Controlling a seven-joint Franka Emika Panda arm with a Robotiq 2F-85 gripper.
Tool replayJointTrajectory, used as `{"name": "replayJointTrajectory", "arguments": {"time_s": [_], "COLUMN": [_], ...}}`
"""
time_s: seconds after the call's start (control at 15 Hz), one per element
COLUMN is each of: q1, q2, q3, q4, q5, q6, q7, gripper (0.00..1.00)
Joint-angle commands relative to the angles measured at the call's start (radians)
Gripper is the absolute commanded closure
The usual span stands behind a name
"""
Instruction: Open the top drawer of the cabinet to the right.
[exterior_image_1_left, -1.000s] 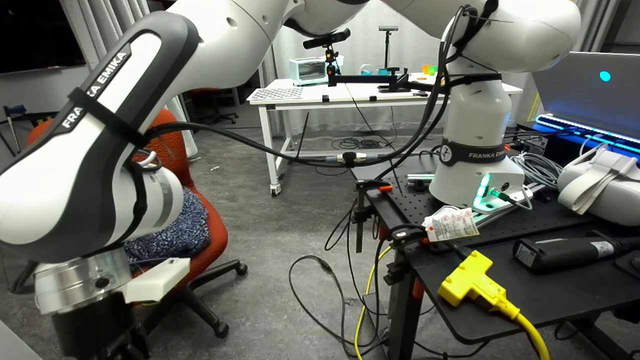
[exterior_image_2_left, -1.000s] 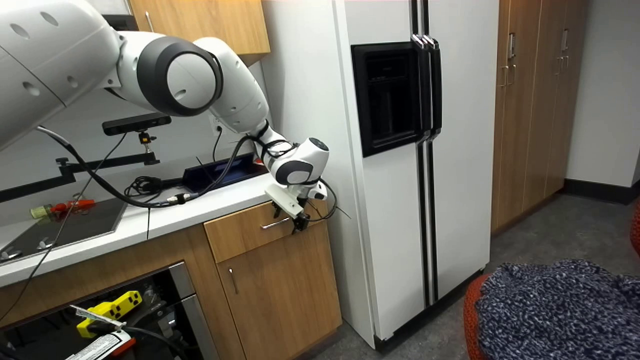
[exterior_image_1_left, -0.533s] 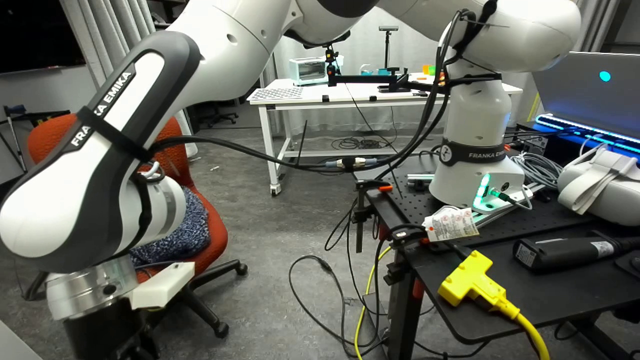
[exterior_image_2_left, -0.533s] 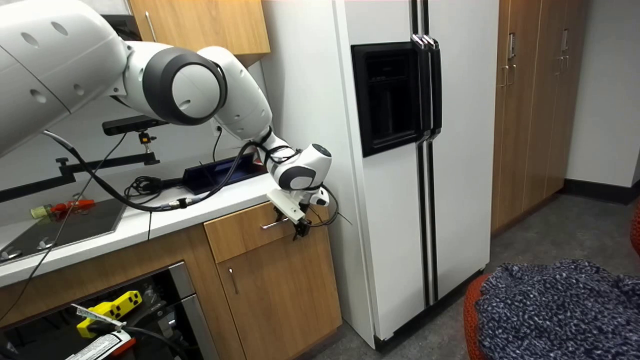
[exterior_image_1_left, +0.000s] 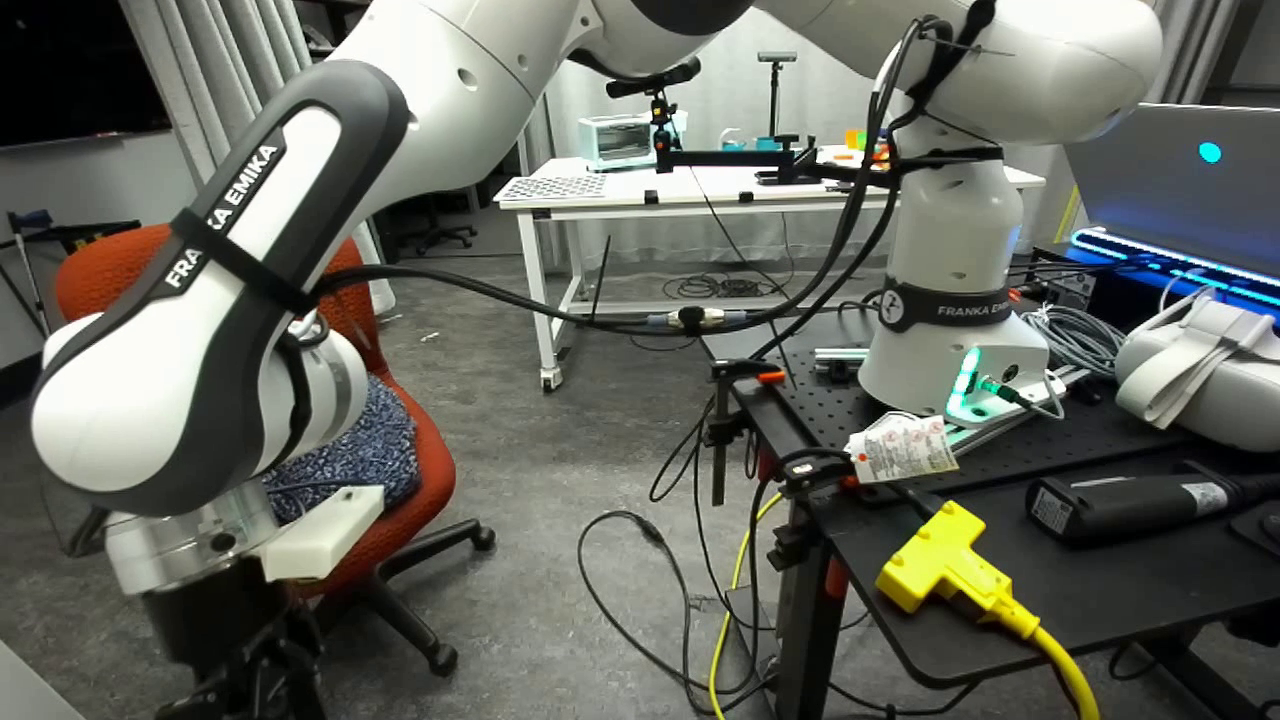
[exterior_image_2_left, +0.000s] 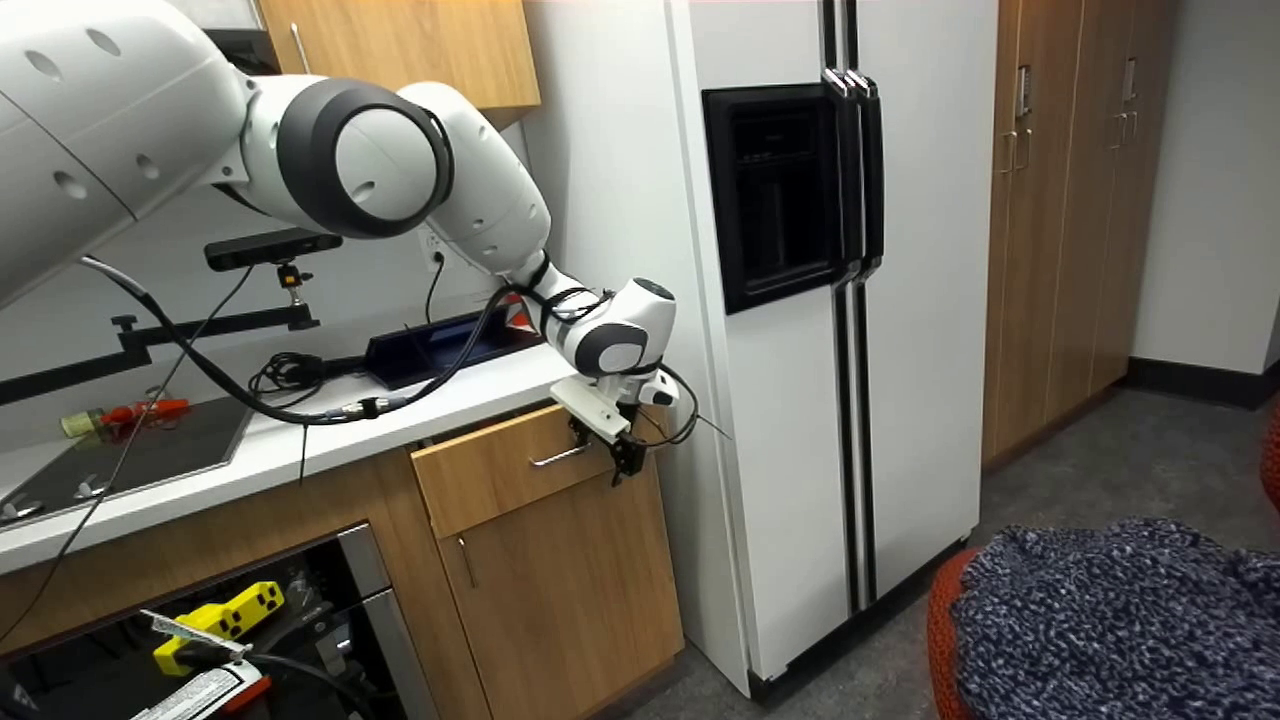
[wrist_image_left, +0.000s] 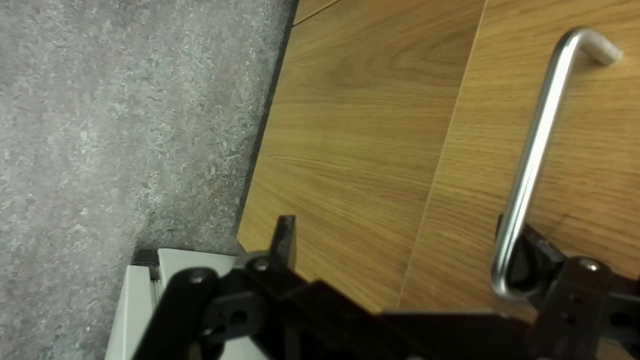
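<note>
The top drawer (exterior_image_2_left: 490, 480) is a light-wood front under the white counter in an exterior view. It stands slightly out, with a narrow dark gap along its top edge; its inside is hidden. Its silver bar handle (exterior_image_2_left: 560, 456) also shows in the wrist view (wrist_image_left: 532, 155). My gripper (wrist_image_left: 394, 220) is open in the wrist view, with its fingers wide apart. The right finger sits behind the handle's near end, between bar and drawer front. The left finger is free, in front of the lower door. The gripper also shows at the drawer in an exterior view (exterior_image_2_left: 605, 455).
A white refrigerator (exterior_image_2_left: 640, 300) stands close beside the drawer and arm. The white counter (exterior_image_2_left: 400, 420) runs above it, holding a dark blue tray (exterior_image_2_left: 430, 350). A lower cabinet door (exterior_image_2_left: 570, 590) is below. An orange chair (exterior_image_1_left: 430, 470) with a dark cushion stands near the arm.
The gripper first dipped slightly, then moved away from the cabinet. The drawer front has come out a little with it, and a gap has appeared under the counter.
</note>
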Motion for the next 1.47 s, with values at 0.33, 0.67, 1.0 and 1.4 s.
{"name": "replayJointTrajectory", "arguments": {"time_s": [0.33,0.67,1.0,1.4], "q1": [0.010,0.003,0.033,0.096], "q2": [-0.199,-0.380,-0.624,-0.698], "q3": [-0.057,-0.042,-0.040,-0.030], "q4": [-0.251,-0.432,-0.598,-0.633], "q5": [-0.041,-0.030,-0.029,-0.035], "q6": [0.073,0.141,0.136,0.108], "q7": [0.078,0.082,0.104,0.147], "gripper": [0.00,0.00,0.00,0.00]}}
